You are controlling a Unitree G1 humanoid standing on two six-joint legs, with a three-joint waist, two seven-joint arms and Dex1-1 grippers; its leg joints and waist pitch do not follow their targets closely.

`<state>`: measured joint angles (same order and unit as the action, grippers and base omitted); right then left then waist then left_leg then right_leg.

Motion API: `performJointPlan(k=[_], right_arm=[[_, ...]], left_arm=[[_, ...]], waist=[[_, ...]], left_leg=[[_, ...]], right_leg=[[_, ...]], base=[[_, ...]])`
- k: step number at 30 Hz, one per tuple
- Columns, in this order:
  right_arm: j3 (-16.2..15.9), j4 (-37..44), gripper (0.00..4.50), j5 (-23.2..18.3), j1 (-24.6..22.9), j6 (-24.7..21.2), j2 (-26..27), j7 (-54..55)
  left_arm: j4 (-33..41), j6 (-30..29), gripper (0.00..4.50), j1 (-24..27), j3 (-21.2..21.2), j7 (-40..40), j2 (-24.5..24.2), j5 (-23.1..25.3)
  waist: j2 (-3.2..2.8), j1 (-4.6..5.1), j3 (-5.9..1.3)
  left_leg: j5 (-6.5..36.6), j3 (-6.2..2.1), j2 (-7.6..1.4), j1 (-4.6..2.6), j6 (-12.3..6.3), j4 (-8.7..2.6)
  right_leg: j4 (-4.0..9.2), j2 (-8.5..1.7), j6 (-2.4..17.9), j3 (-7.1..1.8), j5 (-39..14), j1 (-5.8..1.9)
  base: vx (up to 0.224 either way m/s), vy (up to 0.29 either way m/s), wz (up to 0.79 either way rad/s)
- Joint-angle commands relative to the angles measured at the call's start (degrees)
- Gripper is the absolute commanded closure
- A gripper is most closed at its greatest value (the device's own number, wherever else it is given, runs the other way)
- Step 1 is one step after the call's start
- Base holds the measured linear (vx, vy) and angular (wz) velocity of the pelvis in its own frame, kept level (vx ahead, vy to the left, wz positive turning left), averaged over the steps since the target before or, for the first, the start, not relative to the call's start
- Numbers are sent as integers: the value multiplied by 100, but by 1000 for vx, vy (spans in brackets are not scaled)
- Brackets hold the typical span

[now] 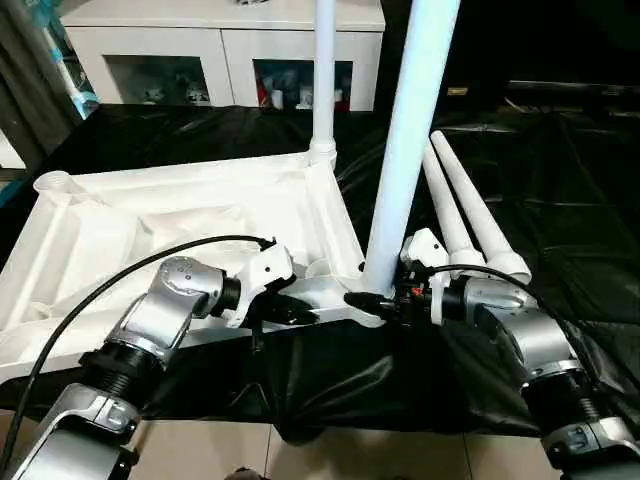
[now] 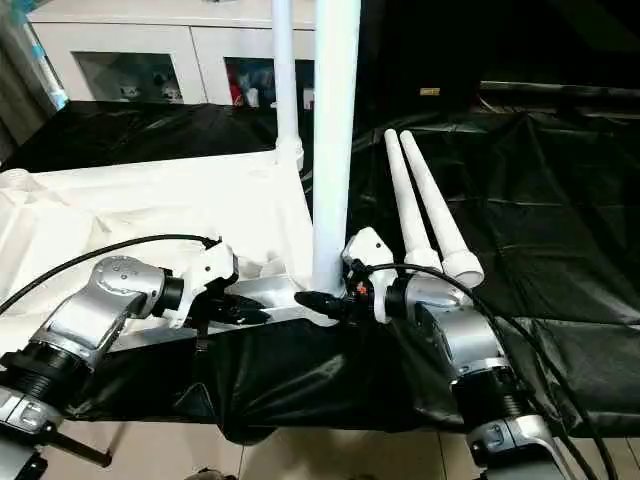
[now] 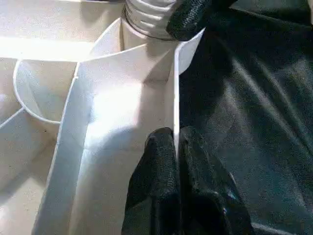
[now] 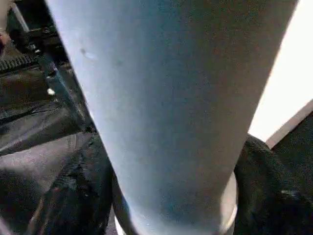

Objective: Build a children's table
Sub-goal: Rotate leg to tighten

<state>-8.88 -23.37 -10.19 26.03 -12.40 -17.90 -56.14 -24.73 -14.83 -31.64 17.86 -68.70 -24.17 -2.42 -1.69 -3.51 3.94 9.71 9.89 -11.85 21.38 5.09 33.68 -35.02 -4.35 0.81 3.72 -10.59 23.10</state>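
Big table [image 1: 560, 170] draped in glossy black cloth [image 2: 560, 270], creased and wrinkled, hanging over the near edge in a sagging fold above a pale tiled floor [image 1: 330, 460]. Behind the table, against the far wall, a white cabinet [image 1: 220, 40] with glass doors; small figurines [image 1: 300, 92], partly red, crowded on the shelf behind the right-hand pane, more small pale items [image 1: 165, 92] behind the left-hand one. At the far left edge, light curtain-like fabric [image 1: 30, 70] beside the cabinet. Beyond the table on the right, a dark background, details too dim to tell.
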Motion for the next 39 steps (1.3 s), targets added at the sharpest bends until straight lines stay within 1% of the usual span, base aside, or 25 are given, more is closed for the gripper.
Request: performJointPlan(k=[1,4,5,6,7,8,10,13,14,15,16,18,19,20,22,24,25,26,27,30,32,36,37,38,39], right_arm=[[188,-128,173,67,-2,-86,148,522],[479,-563,176,228,81,-40,535,1664],[592,-696,176,255,89,-67,709,2102],[664,-781,176,280,93,-81,829,2417],[746,-859,176,286,91,-113,965,2754],[805,-931,177,283,73,-113,1140,3073],[749,-1059,177,379,62,-72,1473,3604],[646,-1119,177,451,107,-16,1620,3639],[600,-1126,177,466,125,36,1652,3558],[570,-1092,142,414,135,105,1687,3361],[579,-1030,121,338,136,105,1696,3183],[569,-945,102,275,136,79,1645,2974],[561,-894,98,242,137,60,1615,2885],[490,-803,87,268,118,95,1480,2717],[366,-585,87,237,62,149,1153,2210],[255,-356,87,160,7,156,800,1617],[255,-356,87,160,7,156,800,1617],[244,-265,87,113,-17,138,658,1361],[244,-234,87,96,-25,132,608,1274],[239,22,87,-64,-75,94,191,491],[240,114,87,-118,-90,64,69,257],[123,221,87,-157,-105,99,-176,-133],[106,217,115,-154,-102,111,-193,-159],[100,216,115,-154,-101,119,-198,-167],[99,216,124,-157,-100,118,-201,-175]], left_arm=[[-30,-70,450,-102,-50,255,129,39],[-323,-187,450,-297,-223,953,494,96],[-450,-187,450,-381,-248,1236,637,164],[-542,-196,450,-440,-266,1459,739,220],[-635,-214,450,-503,-285,1677,862,259],[-726,-253,450,-572,-309,1923,1033,284],[-878,-307,450,-697,-315,2344,1403,292],[-895,-277,450,-721,-253,2397,1557,309],[-888,-267,450,-717,-231,2375,1587,321],[-870,-241,450,-704,-194,2316,1605,336],[-851,-217,450,-685,-162,2247,1589,348],[-787,-125,450,-633,-112,2072,1519,341],[-762,-55,450,-605,-84,1967,1479,340],[-627,8,450,-505,-31,1694,1353,302],[-367,8,450,-322,25,1231,1085,208],[-184,51,450,-188,39,857,830,107],[-184,51,450,-188,39,857,830,107],[-124,66,450,-142,42,712,712,82],[-106,80,450,-126,44,662,670,76],[-14,200,450,-31,-28,362,352,29],[49,162,450,10,-62,235,243,-17],[155,150,450,99,-105,17,31,-49],[152,159,450,106,-109,-1,12,-46],[150,168,450,111,-112,-9,-1,-42],[149,172,450,112,-111,-14,-7,-45]], waist=[[35,14,-406],[54,42,-394],[44,42,-385],[52,45,-388],[67,38,-392],[51,46,-381],[51,28,-376],[53,31,-365],[-30,18,-372],[16,38,-373],[20,37,-377],[16,31,-381],[21,34,-381],[7,30,-391],[17,35,-399],[10,44,-412],[10,35,-423],[20,37,-444],[10,40,-433],[10,26,-435],[1,23,-429],[5,22,-409],[4,20,-410],[22,21,-408],[14,20,-412]], left_leg=[[1002,7,-99,-44,-368,-370],[1116,8,-89,-55,-232,-384],[1170,7,-84,-73,-192,-390],[1201,0,-72,-70,-144,-391],[1211,0,-72,-78,-154,-391],[1209,7,-71,-70,-169,-393],[1340,5,-70,-107,-105,-404],[1398,-5,-64,-85,-127,-418],[1434,-20,-66,-87,-129,-420],[1474,-13,-69,-72,-145,-425],[1470,-15,-67,-71,-151,-425],[1467,-14,-65,-71,-190,-422],[1414,-14,-63,-49,-217,-421],[1394,-25,-73,-55,-240,-423],[1323,-25,-77,-37,-261,-418],[1171,-12,-86,-34,-354,-399],[1123,-14,-87,-27,-375,-392],[947,-12,-91,-29,-432,-378],[861,-2,-89,-20,-494,-368],[919,2,-102,-37,-536,-361],[899,6,-111,-29,-558,-361],[1087,7,-113,-47,-471,-374],[1104,6,-112,-49,-451,-374],[1124,12,-105,-52,-430,-371],[1108,10,-108,-54,-424,-372]], right_leg=[[384,-314,1377,-247,-853,-301],[423,-315,1295,-247,-1194,-298],[448,-322,1233,-253,-1342,-274],[456,-328,1168,-247,-1474,-286],[468,-325,1112,-247,-1530,-292],[477,-326,1106,-254,-1546,-275],[519,-330,1003,-249,-1829,-252],[533,-326,936,-243,-1925,-261],[523,-327,924,-245,-1886,-261],[531,-316,931,-242,-1780,-265],[522,-313,941,-243,-1736,-273],[517,-315,982,-242,-1656,-279],[509,-319,992,-241,-1588,-296],[510,-332,1007,-240,-1573,-299],[484,-326,1041,-240,-1423,-319],[449,-316,1166,-245,-1064,-317],[433,-320,1199,-245,-944,-332],[390,-308,1284,-245,-647,-339],[372,-304,1360,-247,-465,-331],[366,-296,1434,-238,-427,-338],[358,-302,1454,-239,-393,-336],[391,-314,1436,-240,-770,-318],[392,-314,1429,-240,-816,-318],[400,-315,1402,-246,-897,-315],[397,-317,1399,-249,-894,-314]], base=[[0,0,0],[0,0,0],[0,0,0],[0,0,0],[0,0,0],[0,0,0],[0,0,0],[0,0,0],[0,0,0],[0,0,0],[0,0,0],[0,0,0],[0,0,0],[0,0,0],[0,0,0],[0,0,0],[0,0,0],[0,0,0],[0,0,0],[0,0,0],[0,0,0],[0,0,0],[0,0,0],[0,0,0],[0,0,0]])
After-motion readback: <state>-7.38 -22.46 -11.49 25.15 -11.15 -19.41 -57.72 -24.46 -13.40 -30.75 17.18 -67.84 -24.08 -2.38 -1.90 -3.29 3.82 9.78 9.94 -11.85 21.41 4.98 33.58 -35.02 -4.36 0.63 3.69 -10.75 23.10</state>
